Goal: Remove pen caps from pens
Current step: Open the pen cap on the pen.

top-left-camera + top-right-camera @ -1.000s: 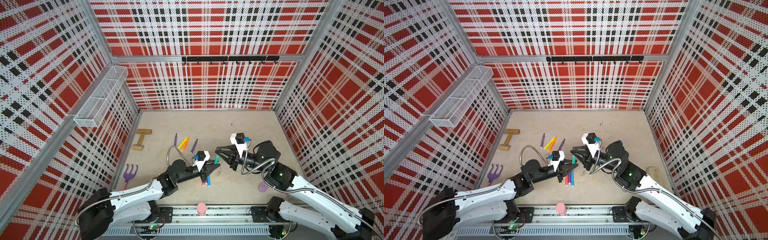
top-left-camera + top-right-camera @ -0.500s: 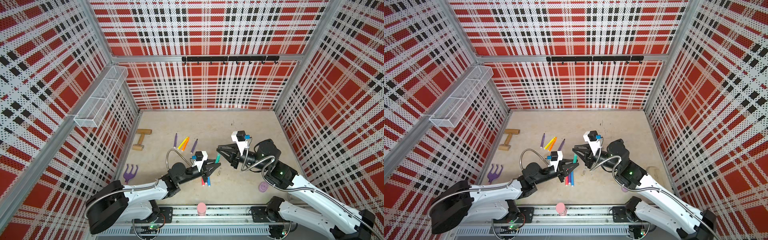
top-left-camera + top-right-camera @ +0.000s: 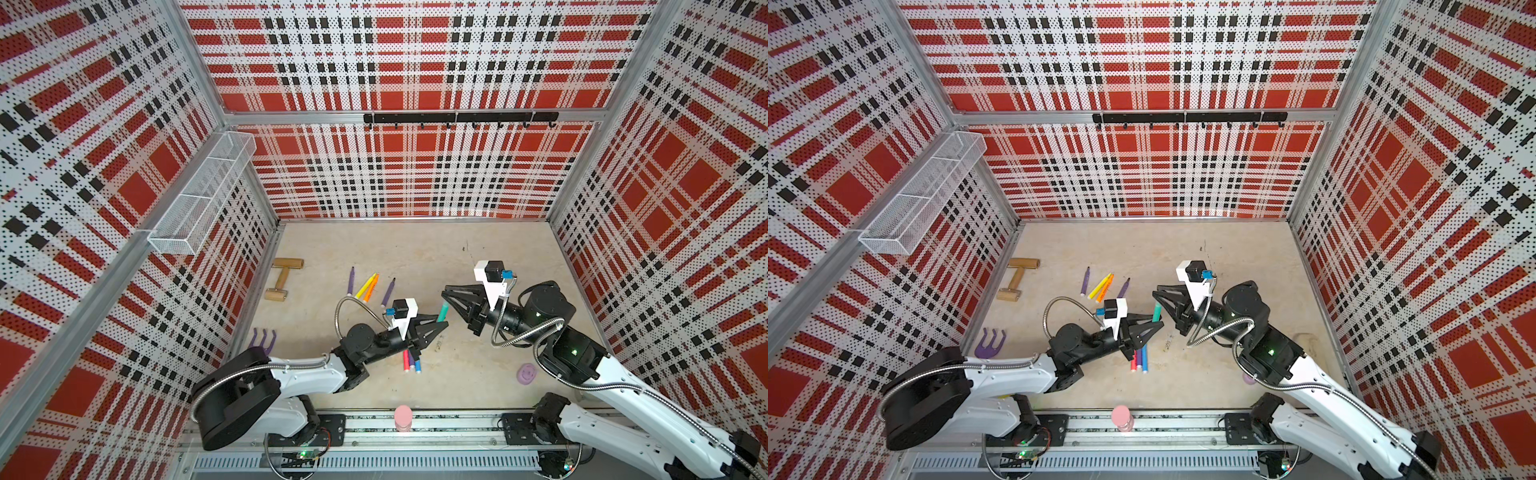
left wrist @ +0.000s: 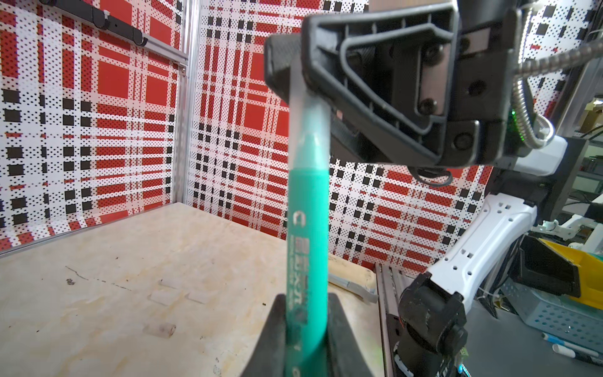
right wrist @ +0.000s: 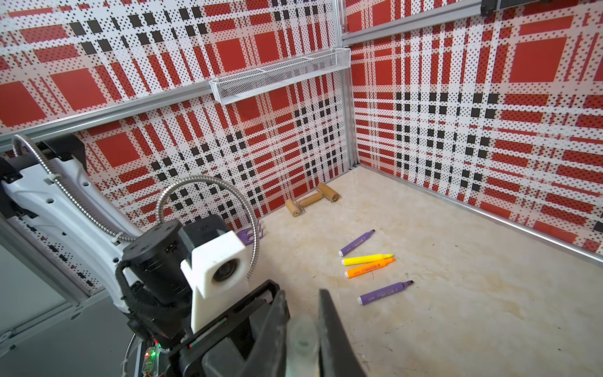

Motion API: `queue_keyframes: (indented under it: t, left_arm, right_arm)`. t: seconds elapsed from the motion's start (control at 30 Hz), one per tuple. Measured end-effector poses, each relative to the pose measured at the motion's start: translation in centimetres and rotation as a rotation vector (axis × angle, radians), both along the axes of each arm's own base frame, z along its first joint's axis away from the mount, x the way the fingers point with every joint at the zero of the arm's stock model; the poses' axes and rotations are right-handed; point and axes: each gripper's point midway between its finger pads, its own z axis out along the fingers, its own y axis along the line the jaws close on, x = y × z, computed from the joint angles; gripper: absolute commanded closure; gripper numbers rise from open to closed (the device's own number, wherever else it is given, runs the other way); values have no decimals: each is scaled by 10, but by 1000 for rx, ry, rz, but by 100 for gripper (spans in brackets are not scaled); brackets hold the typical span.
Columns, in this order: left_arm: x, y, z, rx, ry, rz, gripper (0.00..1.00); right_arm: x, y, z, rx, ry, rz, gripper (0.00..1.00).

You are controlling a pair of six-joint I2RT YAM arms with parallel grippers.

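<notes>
My left gripper (image 4: 306, 305) is shut on the barrel of a teal-green pen (image 4: 308, 209), held above the table. The pen's pale see-through cap (image 4: 310, 130) covers the tip. My right gripper (image 5: 301, 293) is shut on that cap (image 5: 301, 339) from the opposite side. In both top views the two grippers meet tip to tip at the teal pen (image 3: 443, 312) (image 3: 1157, 312). Two purple pens (image 3: 351, 280) (image 3: 388, 291), a yellow pen (image 3: 365, 286) and an orange pen (image 3: 372, 289) lie farther back. Red, purple and blue pens (image 3: 411, 360) lie under the left gripper.
A wooden roller (image 3: 282, 278) and a purple fork (image 3: 262, 338) lie near the left wall. A lilac disc (image 3: 527, 372) sits by the right arm, and a pink cylinder (image 3: 403, 417) stands at the front rail. Small pale caps (image 4: 160, 329) lie loose on the table.
Both grippers, joined at the teal pen, have shifted slightly to the right and toward the back. Both grips are unchanged.
</notes>
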Motion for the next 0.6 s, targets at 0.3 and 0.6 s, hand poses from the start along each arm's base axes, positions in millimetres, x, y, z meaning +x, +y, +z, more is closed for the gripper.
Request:
queue_keyframes:
  t: [0.3, 0.6]
  left_arm:
    - [7, -16, -11, -107, 63, -12, 100]
    - [-61, -33, -166, 268, 335, -240, 100]
  right_arm:
    - [14, 3, -5, -26, -21, -44, 100]
    - [-7, -67, 192, 427, -490, -242, 100]
